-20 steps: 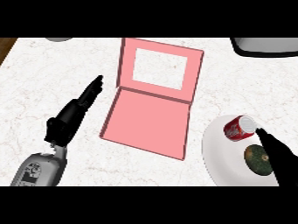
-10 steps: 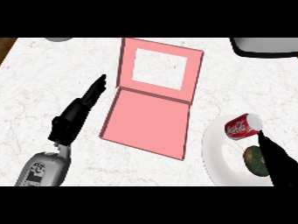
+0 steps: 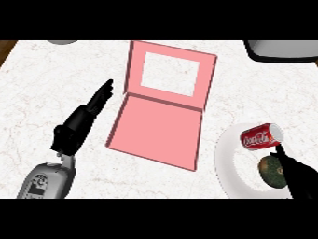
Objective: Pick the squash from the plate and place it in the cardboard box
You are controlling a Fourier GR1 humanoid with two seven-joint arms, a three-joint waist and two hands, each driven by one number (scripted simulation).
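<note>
The dark green squash (image 3: 270,170) lies on the white plate (image 3: 229,163) at the lower right, beside a red soda can (image 3: 261,137) on the plate's far part. My right hand (image 3: 304,179) comes in from the lower right corner with straight fingers, open, lying over the squash's right side and pointing toward the can. The pink cardboard box (image 3: 158,130) lies open in the middle of the counter, its windowed lid (image 3: 169,73) folded back. My left hand (image 3: 80,122) rests open to the left of the box, fingers pointing up.
A white container with a dark rim (image 3: 285,50) stands at the far right. A grey round object (image 3: 63,42) peeks in at the top left. Wooden floor shows past the counter's left and right edges.
My right hand has drawn slightly down and toward me over the squash. The can has tipped further to the right; the squash and box stay where they were.
</note>
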